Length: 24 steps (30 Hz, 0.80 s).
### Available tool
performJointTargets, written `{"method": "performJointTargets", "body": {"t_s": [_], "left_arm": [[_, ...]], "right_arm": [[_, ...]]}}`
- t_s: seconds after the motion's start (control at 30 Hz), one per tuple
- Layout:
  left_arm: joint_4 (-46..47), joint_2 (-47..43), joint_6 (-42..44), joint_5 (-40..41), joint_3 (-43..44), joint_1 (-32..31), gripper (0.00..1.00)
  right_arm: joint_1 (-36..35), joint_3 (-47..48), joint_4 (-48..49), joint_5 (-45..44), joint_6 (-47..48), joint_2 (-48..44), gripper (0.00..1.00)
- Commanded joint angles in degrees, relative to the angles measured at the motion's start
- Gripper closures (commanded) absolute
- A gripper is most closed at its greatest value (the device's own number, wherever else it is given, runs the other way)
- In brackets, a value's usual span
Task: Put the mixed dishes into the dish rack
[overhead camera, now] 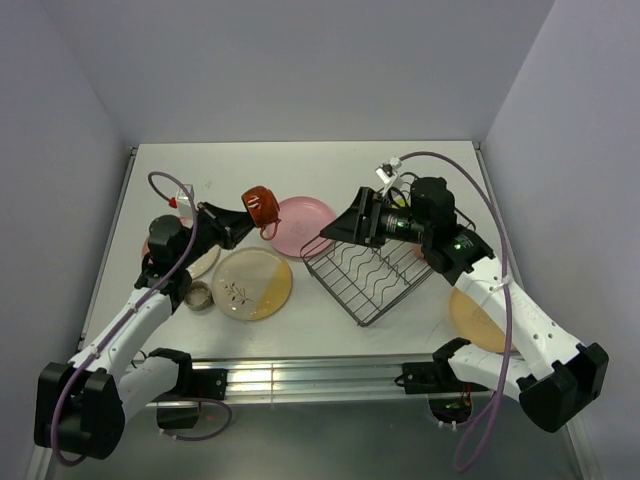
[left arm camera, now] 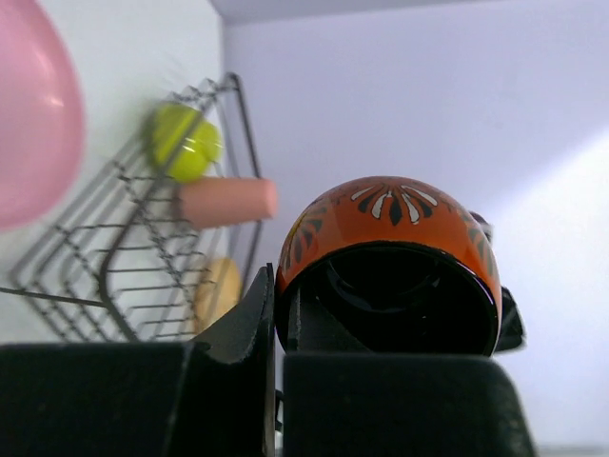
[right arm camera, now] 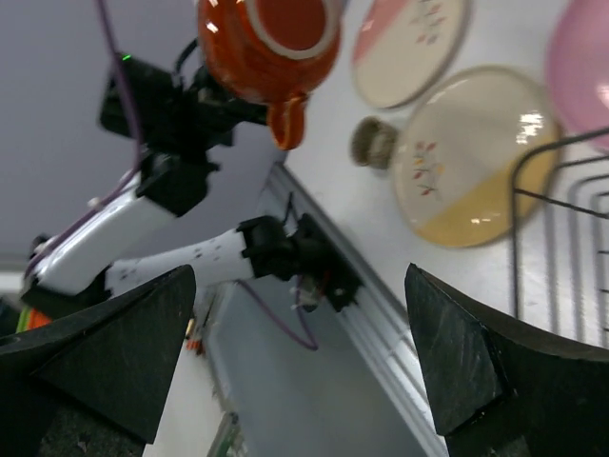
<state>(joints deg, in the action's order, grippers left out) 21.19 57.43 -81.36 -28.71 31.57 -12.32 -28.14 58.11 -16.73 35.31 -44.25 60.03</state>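
Note:
My left gripper [overhead camera: 240, 222] is shut on the rim of the dark red-brown mug [overhead camera: 258, 205] and holds it in the air beside the pink plate [overhead camera: 305, 225]. In the left wrist view one finger [left arm camera: 243, 328] is outside the mug [left arm camera: 390, 238] and the other is inside it. The black wire dish rack [overhead camera: 372, 270] lies at centre right. My right gripper [overhead camera: 345, 228] is open and empty over its far left corner. The left wrist view shows a lime-green bowl [left arm camera: 186, 143] and a salmon cup [left arm camera: 226, 200] beyond the rack [left arm camera: 143, 257].
A cream-yellow plate [overhead camera: 252, 283], a small grey cup [overhead camera: 199, 296] and a pink-cream twig plate [overhead camera: 205, 262], partly under my left arm, lie at front left. An orange plate [overhead camera: 478, 320] lies under my right arm. The right wrist view shows the mug [right arm camera: 271, 38] above these plates.

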Motion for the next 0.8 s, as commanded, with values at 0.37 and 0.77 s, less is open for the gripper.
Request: {"method": "performJointTargets", "body": {"t_s": [0.37,0.77], "left_arm": [[25.0,-4.8,-14.4,-1.4,-3.5,-7.6,1.00],[22.2,-5.4,-14.2,3.3,-2.7,-12.6,1.00]], "right_arm": [[-9.9,3.6,21.6,-0.6,-8.3,8.4,0.22],[-15.4,6.1,25.8,-4.7,-7.4,12.3,0.45]]}}
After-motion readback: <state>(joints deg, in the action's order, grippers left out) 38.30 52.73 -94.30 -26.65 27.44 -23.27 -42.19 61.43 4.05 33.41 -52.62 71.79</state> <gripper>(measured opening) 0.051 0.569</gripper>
